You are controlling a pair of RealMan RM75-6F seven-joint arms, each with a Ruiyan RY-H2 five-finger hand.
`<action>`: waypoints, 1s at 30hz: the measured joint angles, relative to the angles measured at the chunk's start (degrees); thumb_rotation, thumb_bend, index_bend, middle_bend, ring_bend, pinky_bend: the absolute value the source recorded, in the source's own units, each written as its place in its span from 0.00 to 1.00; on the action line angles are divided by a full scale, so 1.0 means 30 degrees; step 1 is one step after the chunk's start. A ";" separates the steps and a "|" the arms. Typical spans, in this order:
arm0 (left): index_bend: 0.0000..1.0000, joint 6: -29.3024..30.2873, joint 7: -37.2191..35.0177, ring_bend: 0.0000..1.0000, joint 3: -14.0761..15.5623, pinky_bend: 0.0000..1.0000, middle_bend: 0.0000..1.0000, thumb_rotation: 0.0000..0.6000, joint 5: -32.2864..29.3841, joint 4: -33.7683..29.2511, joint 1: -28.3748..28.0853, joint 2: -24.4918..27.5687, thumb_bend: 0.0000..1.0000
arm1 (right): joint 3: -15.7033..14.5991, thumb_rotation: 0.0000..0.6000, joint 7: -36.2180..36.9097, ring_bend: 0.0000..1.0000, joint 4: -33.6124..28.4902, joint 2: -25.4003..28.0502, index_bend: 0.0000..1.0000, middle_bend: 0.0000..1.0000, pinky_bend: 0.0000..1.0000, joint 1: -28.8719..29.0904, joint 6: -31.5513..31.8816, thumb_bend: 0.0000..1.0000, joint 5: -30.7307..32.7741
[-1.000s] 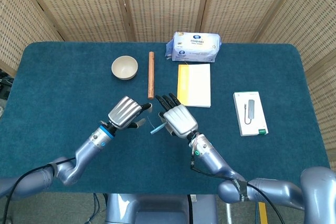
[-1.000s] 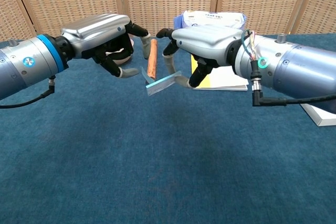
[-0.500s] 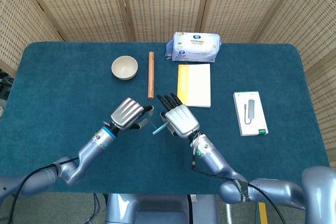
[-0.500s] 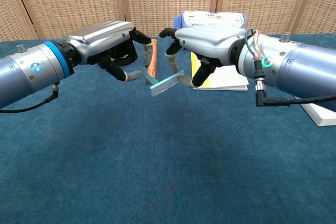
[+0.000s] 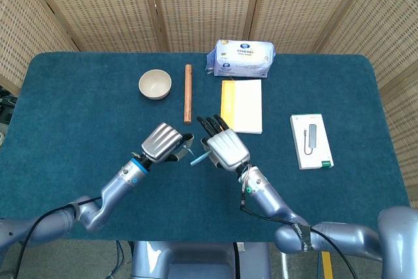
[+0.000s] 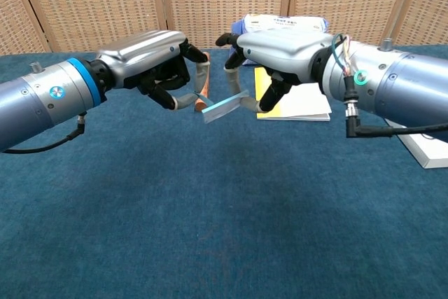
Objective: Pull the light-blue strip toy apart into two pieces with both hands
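Strip toy [image 6: 224,107] in right hand [image 6: 280,50] fingers; left hand [image 6: 150,54] grip on it unclear, ends hidden.

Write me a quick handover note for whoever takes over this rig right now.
Right hand pinches one end of the light-blue strip toy, lifted off the table.
Left hand has fingers curled at the other end; whether it grips is unclear.
Done: strip lifted, hands close together.
Left: confirm the left hand's grip, then pull apart; the strip seems still in one piece.
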 measured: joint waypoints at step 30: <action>0.78 0.1568 -0.2559 1.00 0.1957 0.96 0.94 1.00 -0.0711 0.2837 0.2888 0.2393 0.65 | -0.0914 1.00 0.2518 0.00 0.2976 0.0049 0.61 0.00 0.00 -0.0658 -0.0606 0.57 -0.0261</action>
